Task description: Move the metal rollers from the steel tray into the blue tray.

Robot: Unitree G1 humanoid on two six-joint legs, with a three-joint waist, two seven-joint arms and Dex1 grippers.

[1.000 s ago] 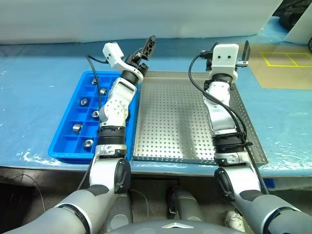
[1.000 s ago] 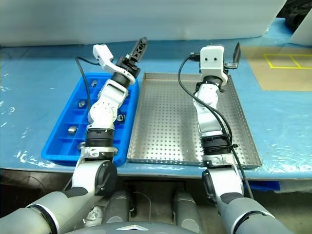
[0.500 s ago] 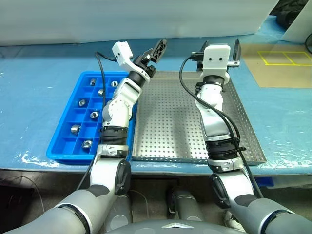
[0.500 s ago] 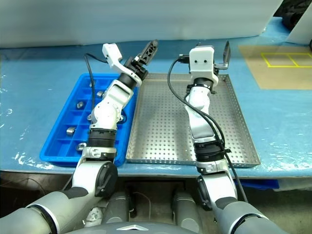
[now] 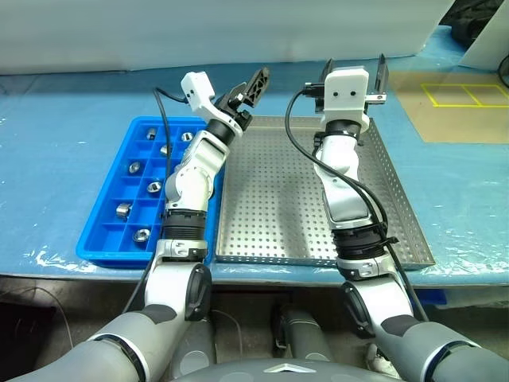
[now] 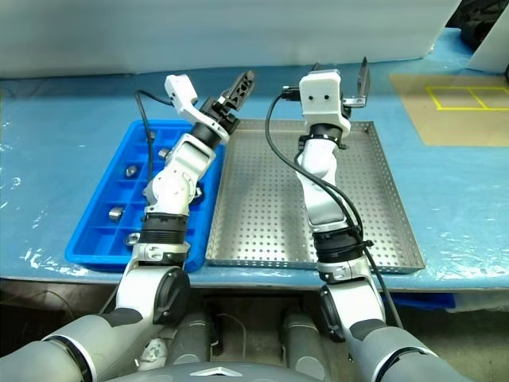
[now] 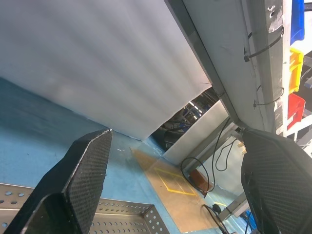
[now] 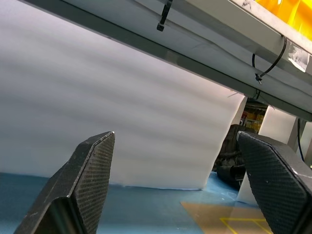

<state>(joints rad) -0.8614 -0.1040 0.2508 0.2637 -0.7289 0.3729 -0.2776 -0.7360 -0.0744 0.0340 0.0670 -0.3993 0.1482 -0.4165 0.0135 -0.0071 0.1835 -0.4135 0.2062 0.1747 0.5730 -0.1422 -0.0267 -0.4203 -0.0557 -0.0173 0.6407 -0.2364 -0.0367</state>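
Several metal rollers (image 5: 136, 167) lie in separate compartments of the blue tray (image 5: 99, 248) on the left. Beside it on the right, the steel tray (image 5: 278, 199) shows no roller on its perforated floor, though both arms cover strips of it. My left gripper (image 5: 250, 86) hangs open in the air above the steel tray's far left corner, pointing up and away, with nothing between its fingers (image 7: 87, 175). My right gripper (image 5: 355, 65) is also open and holds nothing, raised over the steel tray's far edge. Its fingers (image 8: 92, 180) stand wide apart.
Both trays sit on a table covered in blue sheet (image 5: 56, 159). A white panel (image 5: 238, 32) stands along the far side. A brown patch with yellow tape lines (image 5: 461, 107) lies at the back right. The table's front edge runs just below the trays.
My right gripper has drifted a little to the left and slightly up over the steel tray's far edge. The left gripper has stayed about where it was, and both remain open.
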